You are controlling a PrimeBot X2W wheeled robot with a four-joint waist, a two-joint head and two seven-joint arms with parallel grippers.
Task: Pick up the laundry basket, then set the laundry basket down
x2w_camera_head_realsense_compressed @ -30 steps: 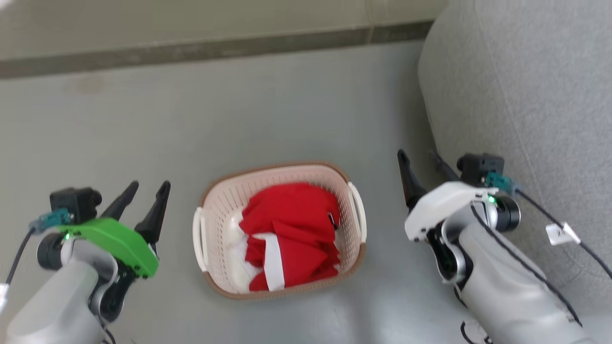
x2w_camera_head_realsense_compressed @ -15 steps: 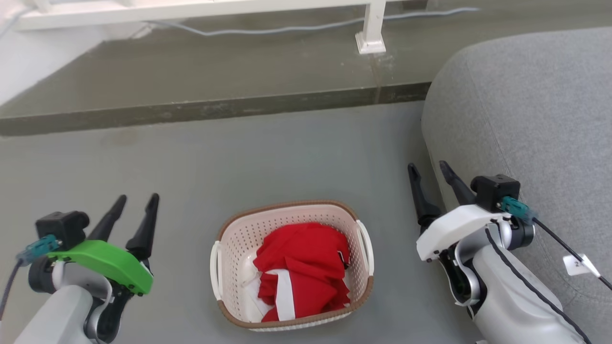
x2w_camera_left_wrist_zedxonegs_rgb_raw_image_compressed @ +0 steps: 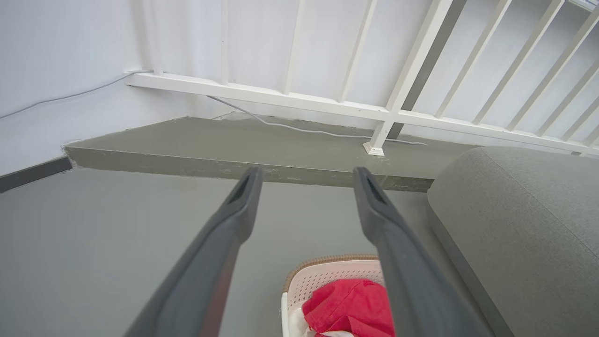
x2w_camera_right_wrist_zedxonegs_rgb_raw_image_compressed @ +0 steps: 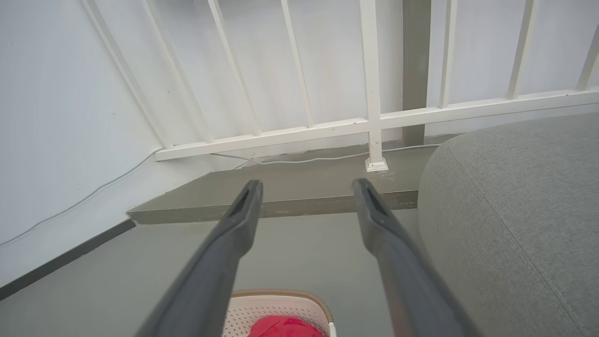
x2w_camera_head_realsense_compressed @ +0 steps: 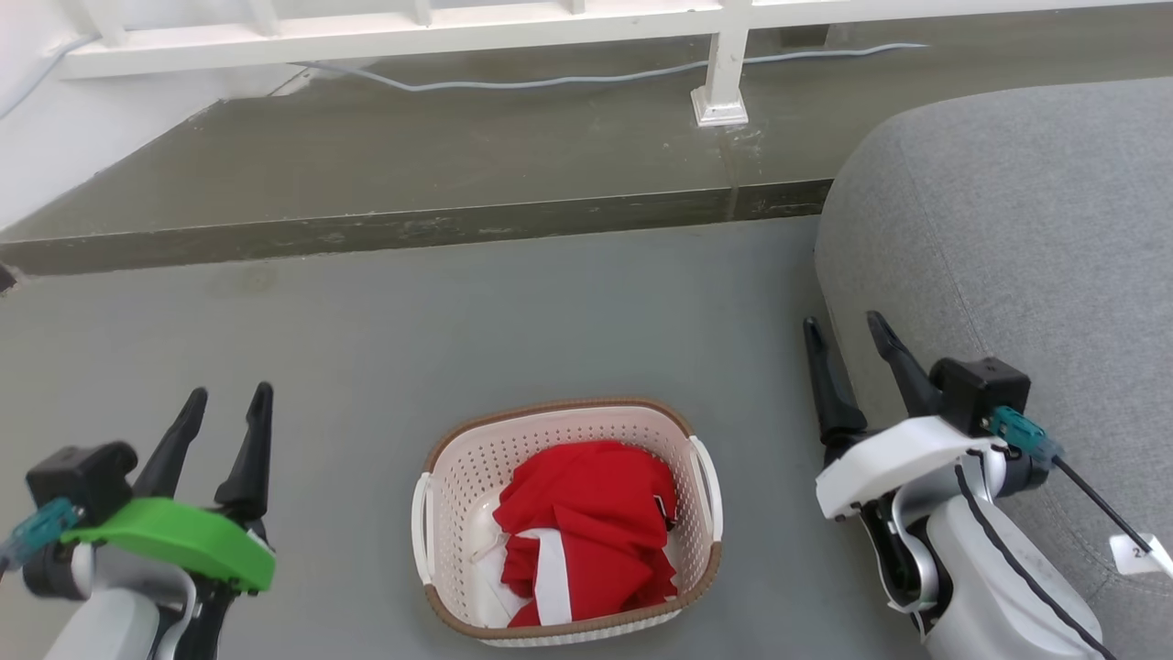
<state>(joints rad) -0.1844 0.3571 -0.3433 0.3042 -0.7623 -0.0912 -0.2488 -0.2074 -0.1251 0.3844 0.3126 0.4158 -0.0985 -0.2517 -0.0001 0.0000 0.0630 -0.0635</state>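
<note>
The laundry basket (x2w_camera_head_realsense_compressed: 458, 477) stands on the grey floor at the bottom middle of the head view, cream with a brown rim and white handles at its short ends. Red and white clothes (x2w_camera_head_realsense_compressed: 586, 522) lie inside it. My left gripper (x2w_camera_head_realsense_compressed: 227, 403) hovers open well to the basket's left, nothing between its fingers. My right gripper (x2w_camera_head_realsense_compressed: 845, 328) hovers open to the basket's right, beside the sofa. The basket's far end (x2w_camera_left_wrist_zedxonegs_rgb_raw_image_compressed: 323, 276) peeks in at the bottom of the left wrist view, and its rim (x2w_camera_right_wrist_zedxonegs_rgb_raw_image_compressed: 281, 295) at the bottom of the right wrist view.
A grey sofa (x2w_camera_head_realsense_compressed: 1008, 238) fills the right side, close to my right arm. Beyond the basket a raised step (x2w_camera_head_realsense_compressed: 412, 225) crosses the floor, with a white railing (x2w_camera_head_realsense_compressed: 724, 64) and a loose cable (x2w_camera_head_realsense_compressed: 513, 81) on it. Open floor lies between basket and step.
The head camera has tilted up, so the basket sits lower in view and the railing has appeared. Both grippers stay open and apart from the basket.
</note>
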